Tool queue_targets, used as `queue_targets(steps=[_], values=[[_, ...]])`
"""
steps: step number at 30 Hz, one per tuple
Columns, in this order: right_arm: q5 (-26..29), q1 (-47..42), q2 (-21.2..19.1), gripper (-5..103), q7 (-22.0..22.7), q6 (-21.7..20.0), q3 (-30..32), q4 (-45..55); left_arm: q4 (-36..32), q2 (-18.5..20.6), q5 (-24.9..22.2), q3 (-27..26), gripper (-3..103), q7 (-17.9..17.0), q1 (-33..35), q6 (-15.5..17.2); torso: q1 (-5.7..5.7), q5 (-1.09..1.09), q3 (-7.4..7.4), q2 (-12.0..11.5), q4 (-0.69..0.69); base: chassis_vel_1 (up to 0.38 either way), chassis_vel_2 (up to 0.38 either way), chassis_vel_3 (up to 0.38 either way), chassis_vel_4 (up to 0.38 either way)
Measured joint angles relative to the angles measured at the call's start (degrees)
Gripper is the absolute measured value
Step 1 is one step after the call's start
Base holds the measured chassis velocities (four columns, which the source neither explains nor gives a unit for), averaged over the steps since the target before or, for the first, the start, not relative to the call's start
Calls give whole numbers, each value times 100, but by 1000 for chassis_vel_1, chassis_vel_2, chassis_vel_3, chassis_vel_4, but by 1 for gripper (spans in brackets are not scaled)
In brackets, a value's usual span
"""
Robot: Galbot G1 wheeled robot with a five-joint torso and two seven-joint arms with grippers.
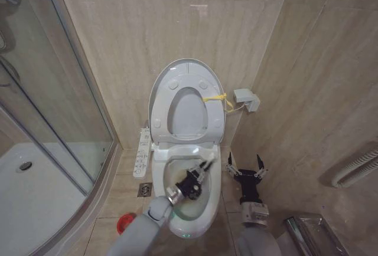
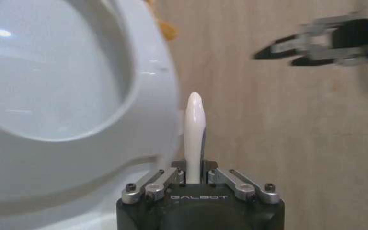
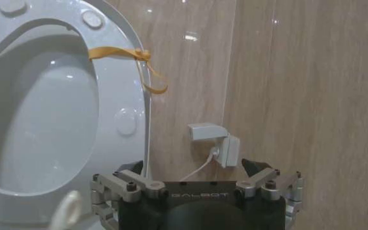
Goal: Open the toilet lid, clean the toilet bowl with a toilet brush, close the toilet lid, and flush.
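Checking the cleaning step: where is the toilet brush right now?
In the head view the toilet brush is over the open toilet bowl, held by the left gripper, below the raised toilet lid.

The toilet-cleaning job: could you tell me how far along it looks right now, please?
Done: the toilet lid stands raised against the wall. In hand: the left gripper is shut on the toilet brush and holds it over the open toilet bowl, so scrubbing is the current step. The right gripper hangs open beside the bowl. Left: closing the lid and flushing.
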Motion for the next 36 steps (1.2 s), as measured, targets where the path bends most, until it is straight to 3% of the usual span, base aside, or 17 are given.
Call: queue_targets(steps=[1,4,5,8,15,19,24,36], values=[[0,0,0,100,0,0,0,0,0,0,0,0,17,0,0,0,0,0,0,0,0,0,0,0,0],[0,0,0,100,-1,0,0,0,-346,295,-172,-49,17,-312,33,514,0,0,0,0,1,0,0,0,0],[0,0,0,100,-1,0,0,0,-346,295,-172,-49,17,-312,33,514,0,0,0,0,1,0,0,0,0],[0,0,0,100,0,0,0,0,-516,462,-447,-92,17,-374,38,927,0,1,0,0,0,0,0,0,0],[0,0,0,100,0,0,0,0,-537,450,-719,-112,17,-389,20,1449,0,0,0,0,0,0,0,0,0],[0,0,0,100,0,0,0,0,-492,326,-788,-46,17,-303,-165,1908,0,1,0,0,0,0,0,0,0],[0,0,0,100,0,0,0,0,-218,132,-707,16,17,73,-439,2012,0,2,0,0,0,0,0,0,0],[0,0,0,100,0,0,0,0,362,-374,-628,218,17,43,-676,1719,0,2,0,0,-1,0,0,0,0]])
